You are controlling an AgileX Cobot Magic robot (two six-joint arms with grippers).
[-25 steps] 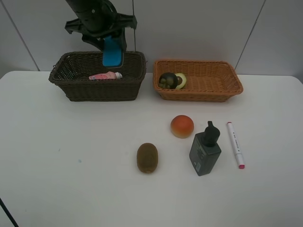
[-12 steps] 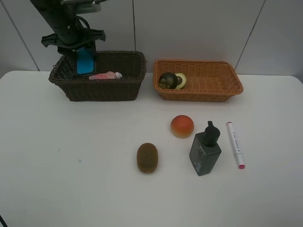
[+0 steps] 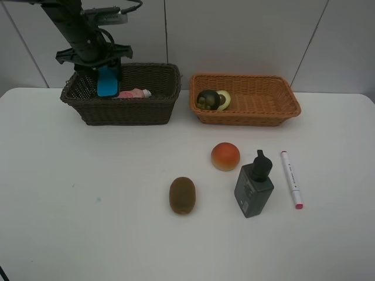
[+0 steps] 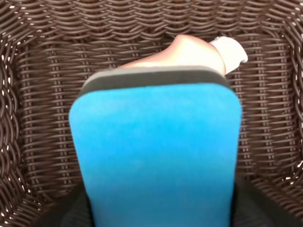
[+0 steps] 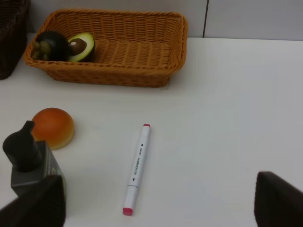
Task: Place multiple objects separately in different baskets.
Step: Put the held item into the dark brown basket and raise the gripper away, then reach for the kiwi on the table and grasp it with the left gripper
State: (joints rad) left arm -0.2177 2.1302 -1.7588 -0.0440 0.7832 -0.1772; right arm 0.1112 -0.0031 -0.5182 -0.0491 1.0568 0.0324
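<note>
My left gripper hangs over the left part of the dark brown basket, shut on the blue eraser, which stands upright with its lower end inside. In the left wrist view the blue eraser fills the picture, with the pink bottle lying on the weave behind it. The tan basket holds the mangosteen and avocado half. On the table lie the peach, kiwi, pump bottle and marker. My right gripper is open in front of the marker.
The pink bottle lies in the middle of the dark basket, just right of the eraser. A pale wall stands close behind both baskets. The four loose items cluster at the table's centre right, about a hand's width apart.
The left arm carried the blue eraser from the dark basket's middle to its left part, then lowered it a little deeper. The loose items have not moved.
</note>
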